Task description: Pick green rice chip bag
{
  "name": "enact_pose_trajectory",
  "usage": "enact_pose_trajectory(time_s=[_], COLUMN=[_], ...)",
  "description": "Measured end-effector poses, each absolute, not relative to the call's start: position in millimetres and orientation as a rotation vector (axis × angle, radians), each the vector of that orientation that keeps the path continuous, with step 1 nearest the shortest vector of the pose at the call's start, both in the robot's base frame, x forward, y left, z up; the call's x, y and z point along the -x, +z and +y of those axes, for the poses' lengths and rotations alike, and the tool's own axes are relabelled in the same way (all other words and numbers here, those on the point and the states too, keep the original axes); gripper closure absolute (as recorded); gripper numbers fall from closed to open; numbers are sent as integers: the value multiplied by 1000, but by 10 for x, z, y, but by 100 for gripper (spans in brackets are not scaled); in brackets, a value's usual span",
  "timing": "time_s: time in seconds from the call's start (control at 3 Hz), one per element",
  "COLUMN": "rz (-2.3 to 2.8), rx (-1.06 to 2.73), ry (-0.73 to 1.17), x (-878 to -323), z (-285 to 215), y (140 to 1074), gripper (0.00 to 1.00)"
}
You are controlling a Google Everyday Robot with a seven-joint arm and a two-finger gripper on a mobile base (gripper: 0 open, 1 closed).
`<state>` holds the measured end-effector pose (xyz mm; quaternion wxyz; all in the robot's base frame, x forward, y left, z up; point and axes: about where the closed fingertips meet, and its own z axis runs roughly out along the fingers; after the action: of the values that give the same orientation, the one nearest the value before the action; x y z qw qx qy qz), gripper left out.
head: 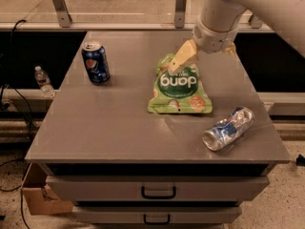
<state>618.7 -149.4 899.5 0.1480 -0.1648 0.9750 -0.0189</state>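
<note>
The green rice chip bag (178,88) lies flat on the grey table (119,128), right of centre, with its white "dang" lettering upside down towards me. My gripper (177,64) comes down from the upper right on the white arm. Its tan fingers (183,57) hang over the bag's far top edge, well above it. The fingers hide part of that edge.
A blue soda can (96,62) stands upright at the table's far left. A crushed silver-blue can (228,129) lies on its side near the front right corner. A water bottle (43,81) stands beyond the left edge. Drawers (158,191) sit below the table front.
</note>
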Motion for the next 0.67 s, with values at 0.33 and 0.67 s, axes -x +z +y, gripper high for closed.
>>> enact_pose_trajectory(time_s=[0.33,0.67], rz=[2880,2910], rx=[336,281], ry=[11,90], x=[-6199,-6236], z=[-1337,-1198], y=[8786,8686], gripper=[0,0])
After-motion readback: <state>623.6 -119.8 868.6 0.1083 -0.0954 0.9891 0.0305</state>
